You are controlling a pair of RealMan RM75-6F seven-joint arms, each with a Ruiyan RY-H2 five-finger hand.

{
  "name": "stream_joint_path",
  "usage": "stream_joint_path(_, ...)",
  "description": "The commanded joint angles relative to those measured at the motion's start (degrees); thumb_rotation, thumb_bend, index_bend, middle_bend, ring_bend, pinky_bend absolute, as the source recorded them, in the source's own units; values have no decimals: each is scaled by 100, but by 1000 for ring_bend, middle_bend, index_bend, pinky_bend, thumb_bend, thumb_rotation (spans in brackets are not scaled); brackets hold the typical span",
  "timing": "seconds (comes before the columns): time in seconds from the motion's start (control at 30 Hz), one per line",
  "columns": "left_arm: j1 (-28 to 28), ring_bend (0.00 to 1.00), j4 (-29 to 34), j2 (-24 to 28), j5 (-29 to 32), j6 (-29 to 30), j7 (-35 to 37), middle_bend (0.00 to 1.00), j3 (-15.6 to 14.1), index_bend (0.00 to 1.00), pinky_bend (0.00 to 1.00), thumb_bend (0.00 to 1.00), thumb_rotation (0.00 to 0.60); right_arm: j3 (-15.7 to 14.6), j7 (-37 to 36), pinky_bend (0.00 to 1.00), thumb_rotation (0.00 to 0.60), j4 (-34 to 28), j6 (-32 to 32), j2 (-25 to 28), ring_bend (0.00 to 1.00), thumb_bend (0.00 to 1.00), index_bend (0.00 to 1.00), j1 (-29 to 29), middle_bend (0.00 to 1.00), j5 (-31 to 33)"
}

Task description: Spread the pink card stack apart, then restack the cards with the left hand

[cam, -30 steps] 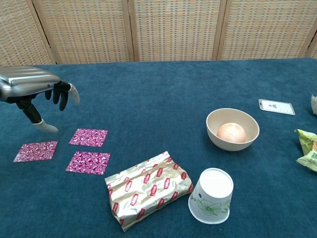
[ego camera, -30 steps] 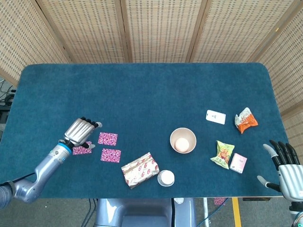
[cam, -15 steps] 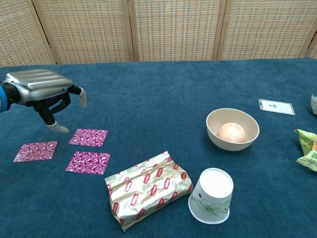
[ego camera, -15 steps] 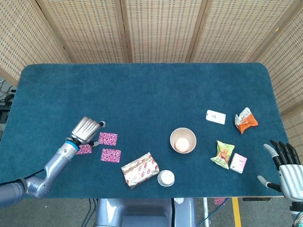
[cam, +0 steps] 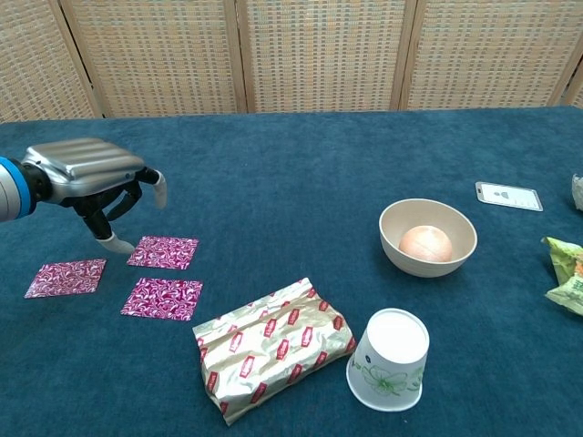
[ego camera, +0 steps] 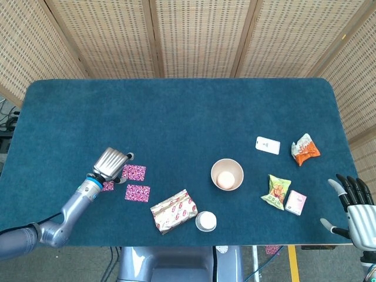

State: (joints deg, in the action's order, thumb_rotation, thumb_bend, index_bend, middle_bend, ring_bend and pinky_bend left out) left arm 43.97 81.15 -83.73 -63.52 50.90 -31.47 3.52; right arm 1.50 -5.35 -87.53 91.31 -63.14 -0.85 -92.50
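Three patterned pink square cards (cam: 162, 252) lie spread apart on the blue surface (cam: 301, 164), near left. The left hand (cam: 96, 177) hovers above them, fingers loosely parted, holding nothing. The right hand (ego camera: 352, 202) rests spread at far right.

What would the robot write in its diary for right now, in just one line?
stage: cards spread, not restacked | left robot hand: empty, above far pink card | pink cards: three, flat, apart | right robot hand: open, idle

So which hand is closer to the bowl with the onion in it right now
Left, though neither is close. The left hand hovers over the pink cards well off to the bowl's left; the right hand sits open at the table's near right corner, past the snack packets.
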Motion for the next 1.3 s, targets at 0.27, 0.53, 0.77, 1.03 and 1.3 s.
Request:
stream_joint_path(0.27, -24, 0, 31, -27, 133, 26, 68, 6, 50, 353, 6, 113, 501, 1, -14, 0, 600, 23, 12, -5, 0, 105, 125, 0, 80, -13)
stream_joint_path(0.53, -8, 0, -92, -196, 195, 10, 86, 0, 48, 383, 0, 125, 500, 2, -38, 0, 600, 35, 19, -2, 0, 105, 125, 16, 80, 13)
stream_joint_path(0.77, -26, 0, -273, -425, 322, 74, -2, 0, 47, 383, 0, 121, 501, 1, -90, 0, 600, 69, 28, -2, 0, 105, 125, 36, 80, 37)
stream_joint_path(1.03, -22, 0, -441, -608, 528, 20, -159, 0, 14, 380, 0, 103, 501, 3, -162, 0, 600, 128, 25, -9, 0, 105, 125, 49, 80, 65)
stream_joint_path(1.3, 10, 0, -538, -707, 662, -16, -250, 0, 29, 380, 0, 101, 501, 3, -174, 0, 600, 148, 21, -9, 0, 105, 125, 47, 80, 58)
